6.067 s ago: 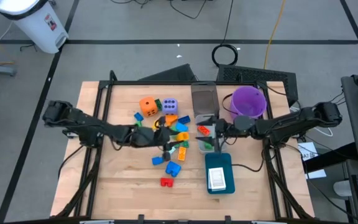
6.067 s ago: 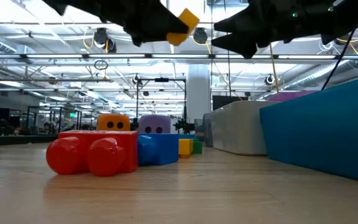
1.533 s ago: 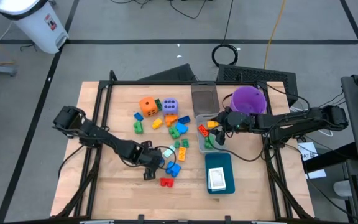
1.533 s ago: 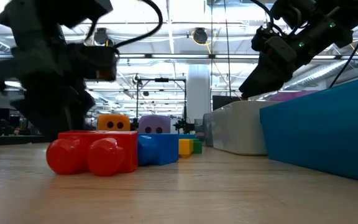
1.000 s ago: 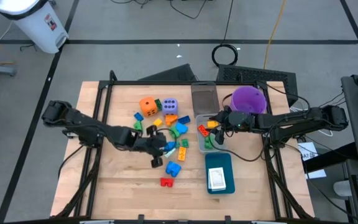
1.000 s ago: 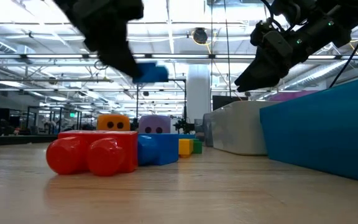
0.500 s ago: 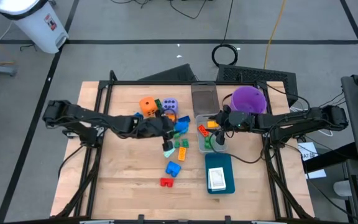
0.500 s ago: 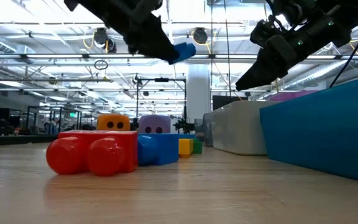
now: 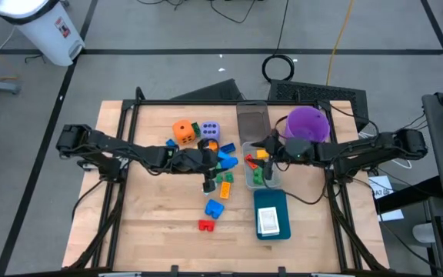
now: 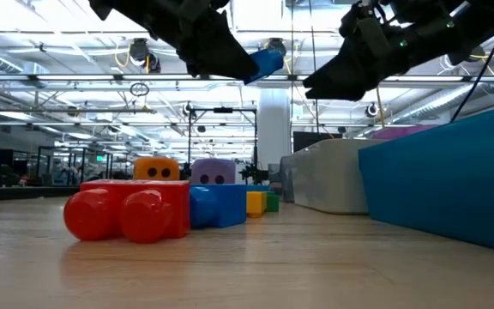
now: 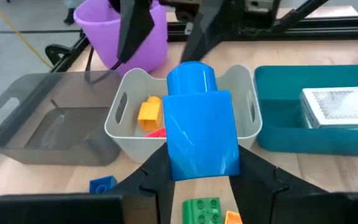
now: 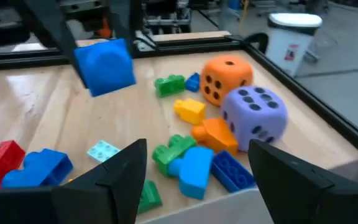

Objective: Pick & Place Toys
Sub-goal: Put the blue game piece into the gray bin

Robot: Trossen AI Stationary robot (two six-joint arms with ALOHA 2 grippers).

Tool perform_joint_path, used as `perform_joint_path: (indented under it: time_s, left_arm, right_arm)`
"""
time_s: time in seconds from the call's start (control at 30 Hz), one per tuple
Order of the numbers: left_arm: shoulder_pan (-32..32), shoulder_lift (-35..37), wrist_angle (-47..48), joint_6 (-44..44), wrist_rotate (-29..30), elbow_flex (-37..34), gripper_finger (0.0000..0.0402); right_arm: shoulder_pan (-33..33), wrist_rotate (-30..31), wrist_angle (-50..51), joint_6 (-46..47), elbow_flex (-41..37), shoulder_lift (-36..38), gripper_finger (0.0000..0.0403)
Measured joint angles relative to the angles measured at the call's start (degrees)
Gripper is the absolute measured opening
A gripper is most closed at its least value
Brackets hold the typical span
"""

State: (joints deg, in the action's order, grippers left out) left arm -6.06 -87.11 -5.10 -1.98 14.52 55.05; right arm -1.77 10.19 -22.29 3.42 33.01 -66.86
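My left gripper (image 9: pixel 220 162) is shut on a blue block (image 11: pixel 201 127) in the air, just left of the white bin (image 9: pixel 246 178). The bin holds yellow (image 11: pixel 148 112) and red blocks. My right gripper (image 9: pixel 264 152) hangs open and empty over that bin. Its fingers (image 12: pixel 124 180) stand wide apart in the right wrist view. Loose blocks, an orange die (image 9: pixel 183 131) and a lavender die (image 9: pixel 211 130) rest on the table. A red block (image 9: pixel 205 225) and a blue block (image 9: pixel 214 208) lie nearer the front. My left gripper pinches the blue block by its two opposite sides (image 11: pixel 174 163) between its two fingers (image 11: pixel 156 169). The block's round stud end (image 11: pixel 191 78) points ahead of the fingers, toward the white bin. The fingers come from the table's left. The block is lifted clear of the table.
A purple bucket (image 9: pixel 308 123) stands at the far right and a grey bin (image 9: pixel 252 119) beside it. A teal tray (image 9: pixel 281 201) with a white card (image 9: pixel 268 221) lies in front of the white bin. The two grippers are close together over the bin's left side.
My left gripper has carried the blue block up from the table and toward the table's right and far side, ending beside the white bin. My right gripper has shifted slightly toward the left gripper over the bin.
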Motion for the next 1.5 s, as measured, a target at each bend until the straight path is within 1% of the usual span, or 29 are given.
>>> perform_joint_path:
  time_s: [0.07,0.27,0.5,0.57,0.67,0.8,1.0,1.17,1.27,1.5]
  left_arm:
    - [-0.1,0.0,0.0,0.0,0.0,0.0,0.0130]
    - [-0.3,0.0,-0.7,-0.2,0.0,0.0,0.0130]
    - [-0.8,0.0,-1.0,0.0,-0.1,0.0,0.0129]
    - [-0.8,0.0,-1.0,0.0,-0.1,0.0,0.0130]
    - [-0.8,0.0,-1.2,-0.1,-2.1,0.0,0.0132]
    - [-0.9,0.0,-2.2,0.0,-3.6,0.0,0.0134]
    - [-0.9,0.0,-2.2,0.1,-4.3,0.0,0.0135]
    - [-1.0,0.1,-2.1,0.3,-5.6,0.2,0.0135]
    - [-0.9,-0.2,-1.8,0.4,-6.3,0.0,0.0135]
    - [-0.9,-0.1,-2.1,0.3,-6.6,0.0,0.0136]
  right_arm:
    - [0.7,-0.5,-2.6,-1.6,0.0,-2.0,0.0254]
    - [1.5,-6.1,-12.0,-5.6,0.0,-8.3,0.0254]
    - [1.5,-6.2,-22.1,-5.7,0.0,-13.8,0.0254]
    - [1.5,-8.0,-25.4,-5.7,0.0,-15.3,0.0254]
    - [1.5,-10.5,-30.6,-5.7,0.0,-17.7,0.0254]
    - [1.5,-10.7,-37.0,-5.7,-0.1,-21.3,0.0254]
    - [2.2,-11.2,-40.2,-5.7,-0.1,-23.1,0.0254]
    - [2.2,-18.9,-41.2,-1.7,-0.1,-22.7,0.0254]
    - [2.3,-19.5,-44.6,-0.8,0.2,-22.4,0.0254]
    - [3.1,-19.3,-45.6,1.5,0.2,-22.5,0.0256]
